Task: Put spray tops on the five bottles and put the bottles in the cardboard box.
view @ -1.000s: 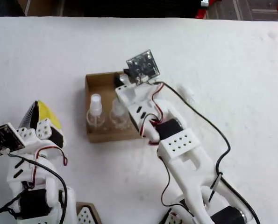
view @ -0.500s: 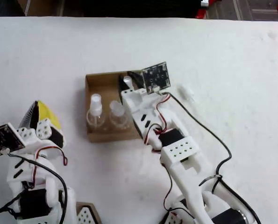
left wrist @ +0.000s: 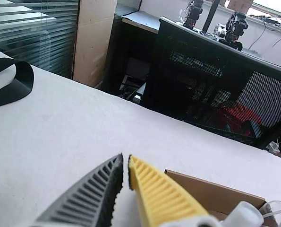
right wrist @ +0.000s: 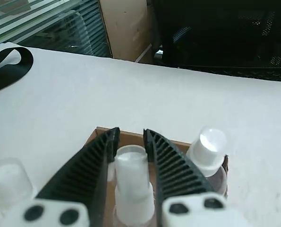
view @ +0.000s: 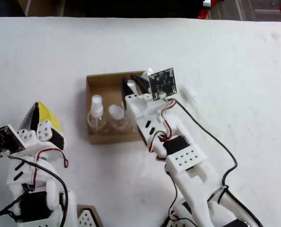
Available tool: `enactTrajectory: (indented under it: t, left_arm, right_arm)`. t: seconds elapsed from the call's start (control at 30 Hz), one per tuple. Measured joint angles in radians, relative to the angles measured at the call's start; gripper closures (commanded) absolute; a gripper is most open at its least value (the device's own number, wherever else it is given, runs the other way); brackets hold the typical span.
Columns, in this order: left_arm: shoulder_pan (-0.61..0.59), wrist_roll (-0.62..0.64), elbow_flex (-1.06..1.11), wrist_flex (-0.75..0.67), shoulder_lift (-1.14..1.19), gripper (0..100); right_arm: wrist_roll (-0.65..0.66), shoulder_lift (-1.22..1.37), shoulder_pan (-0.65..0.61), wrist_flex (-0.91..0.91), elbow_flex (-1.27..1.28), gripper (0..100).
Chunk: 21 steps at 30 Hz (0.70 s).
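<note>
Over box (view: 102, 85), right hand (right wrist: 131, 134) seemingly clasps bottle (right wrist: 132, 187).

White tabletop (view: 234, 61) across nearly all of the high view, evenly lit. Along the top edge a dark strip of room, with a patch of grey floor (view: 258, 8) at the upper right. In the left wrist view, beyond the far tabletop edge: window blinds (left wrist: 31, 28), next to them a tall brown cardboard panel (left wrist: 95, 42), then a black mesh screen (left wrist: 225, 80) with something red (left wrist: 234, 118) behind it. Farther back, a desk (left wrist: 140, 20) before a pale wall (left wrist: 168, 7). Black strap loop (left wrist: 10, 85) flat on the tabletop.
</note>
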Motion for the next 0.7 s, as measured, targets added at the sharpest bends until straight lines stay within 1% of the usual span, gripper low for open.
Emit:
enactTrajectory:
  t: [0.13, 0.37, 0.57, 0.7]
  left_arm:
    - [0.0, 0.0, 0.0, 0.0, 0.0, 98]
    - [0.0, 0.0, 0.0, 0.0, 0.0, 98]
    - [0.0, 0.0, 0.0, 0.0, 0.0, 98]
    - [0.0, 0.0, 0.0, 0.0, 0.0, 98]
  right_arm:
    - [0.0, 0.0, 0.0, -0.005, 0.002, 98.2]
    - [0.0, 0.008, 0.0, -0.087, 0.02, 98.2]
    - [0.0, 0.117, 0.0, -0.12, -0.034, 98.2]
    - [0.0, 0.132, 0.0, -0.12, -0.051, 98.2]
